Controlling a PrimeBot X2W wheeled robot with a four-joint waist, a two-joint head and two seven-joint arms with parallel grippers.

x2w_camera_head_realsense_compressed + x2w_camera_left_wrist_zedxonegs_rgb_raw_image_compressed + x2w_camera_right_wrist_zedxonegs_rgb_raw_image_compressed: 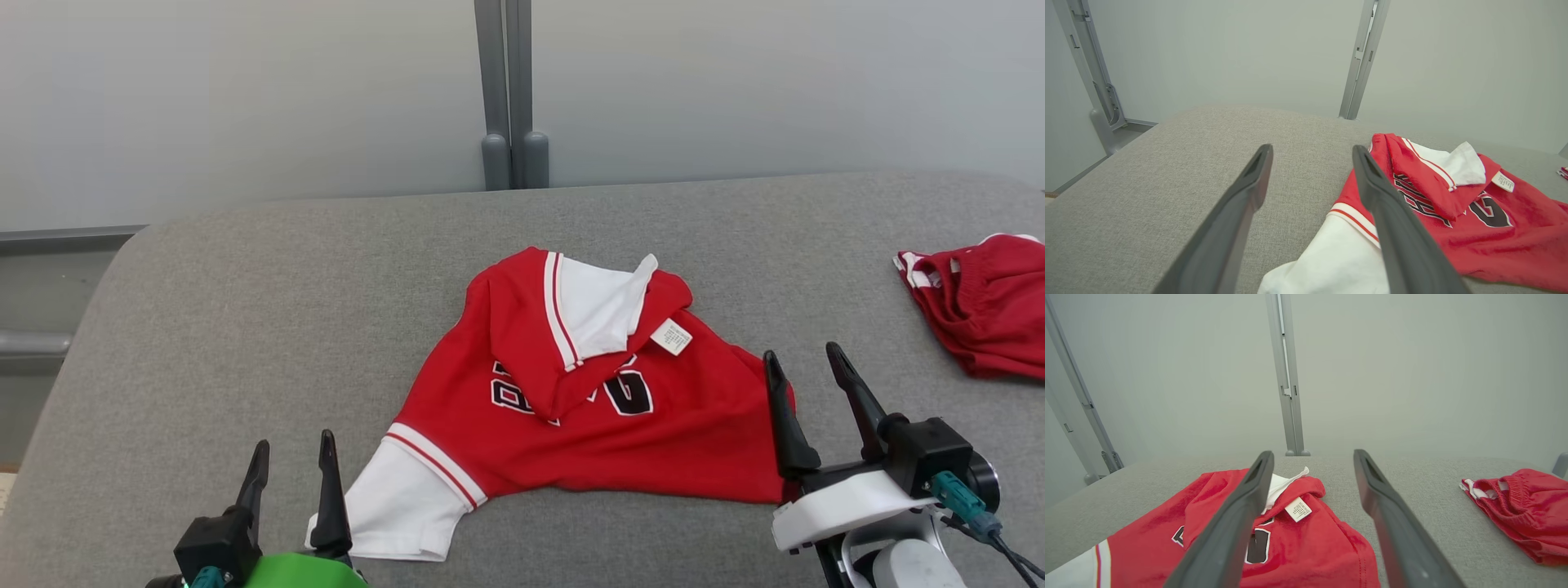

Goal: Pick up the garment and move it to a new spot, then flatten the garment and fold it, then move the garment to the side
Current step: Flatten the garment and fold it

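Observation:
The garment (pixel 588 408) is a red shirt with white sleeves and black lettering, lying crumpled on the grey surface (pixel 245 327), its top folded down with a white label showing. In the left wrist view the garment (pixel 1474 220) lies to the right of my fingers. In the right wrist view the garment (pixel 1290 543) lies low and left. My left gripper (pixel 294 469) stands open at the lower left, beside the white sleeve, holding nothing. My right gripper (pixel 804 371) is open at the garment's right edge, empty.
A second red piece of clothing (pixel 984 306) lies bunched at the surface's right edge, also seen as red cloth (pixel 1523 510) on the right. A grey post (pixel 510 98) stands against the pale wall behind. The surface's rounded left edge (pixel 90 327) drops off.

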